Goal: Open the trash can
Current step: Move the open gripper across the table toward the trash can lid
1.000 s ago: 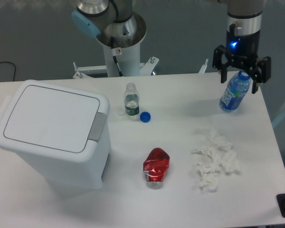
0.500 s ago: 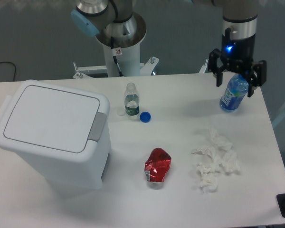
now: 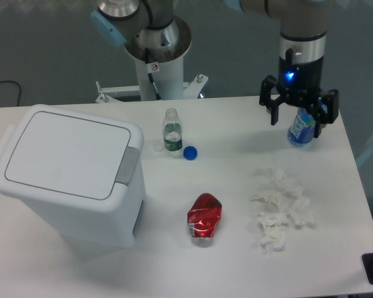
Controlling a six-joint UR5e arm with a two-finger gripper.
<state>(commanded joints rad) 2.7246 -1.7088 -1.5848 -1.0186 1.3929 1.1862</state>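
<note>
One thing has changed over the last second: the gripper (image 3: 296,121) has slid leftward across the upper right of the frame, from directly above the blue water bottle (image 3: 300,127) to a spot where the bottle now shows just behind its right-hand finger. Its jaws are spread apart and nothing is held between them; the bottle stands upright on the table (image 3: 236,261), apparently left alone.

The trash can (image 3: 68,180) sits at the left side of the frame, in the same place and pose as before. Its flat lid is down, and the grey push tab (image 3: 128,166) on its right-hand edge faces the middle of the table. Nothing touches it.

Between the arm and the bin, everything else has stayed put: a small clear bottle (image 3: 171,131) stands uncapped at upper centre with its blue cap (image 3: 189,152) just beside it, a crushed red can (image 3: 204,220) lies at lower centre, and crumpled tissues (image 3: 280,208) lie at lower right.

The leftward drift reads as the start of the trip toward the bin, so the task is barely begun. The gripper is well apart from the tab, with most of the table's width to cross. The likely path runs over the small bottle, so enough height is needed to avoid knocking it. The press should land on the grey tab itself, not on the lid panel.
</note>
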